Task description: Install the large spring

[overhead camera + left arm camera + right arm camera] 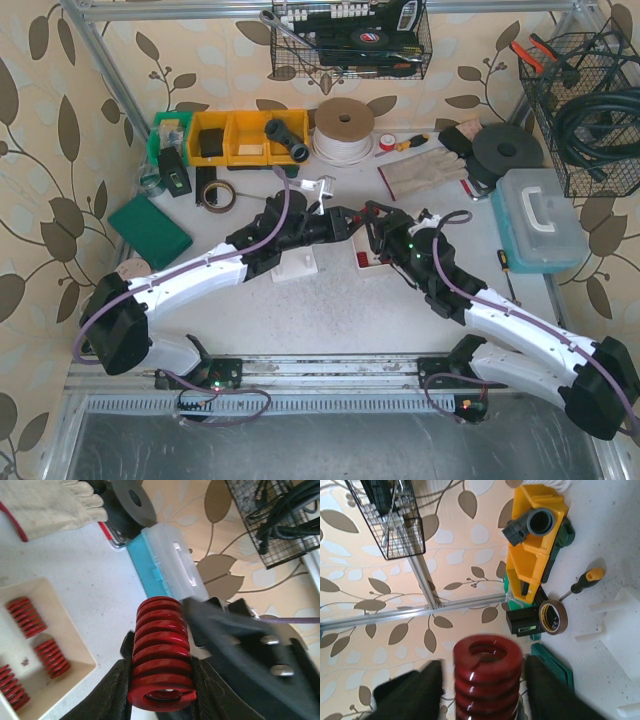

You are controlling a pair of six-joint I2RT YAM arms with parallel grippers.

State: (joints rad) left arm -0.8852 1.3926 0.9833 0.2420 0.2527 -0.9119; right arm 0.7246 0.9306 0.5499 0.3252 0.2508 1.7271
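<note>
The large spring [161, 650] is a thick red coil held in the air above the table's middle. My left gripper [161, 682] is shut on it, one black finger pressed against each side near its open end. In the right wrist view the same spring [487, 672] stands between my right gripper's fingers [415, 692], with a gap on both sides, so my right gripper [485, 692] is open around it. Seen from above, the left gripper [345, 218] and right gripper [376, 216] meet tip to tip. The spring itself is mostly hidden there.
A shallow tray [75, 647] of small red springs [25, 616] lies under the grippers. A white fixture block [296, 262] sits by the left arm. A clear toolbox [540, 220], gloves [425, 172], yellow bins [245, 135], a tape roll [216, 194] and a green pad [150, 230] ring the work area.
</note>
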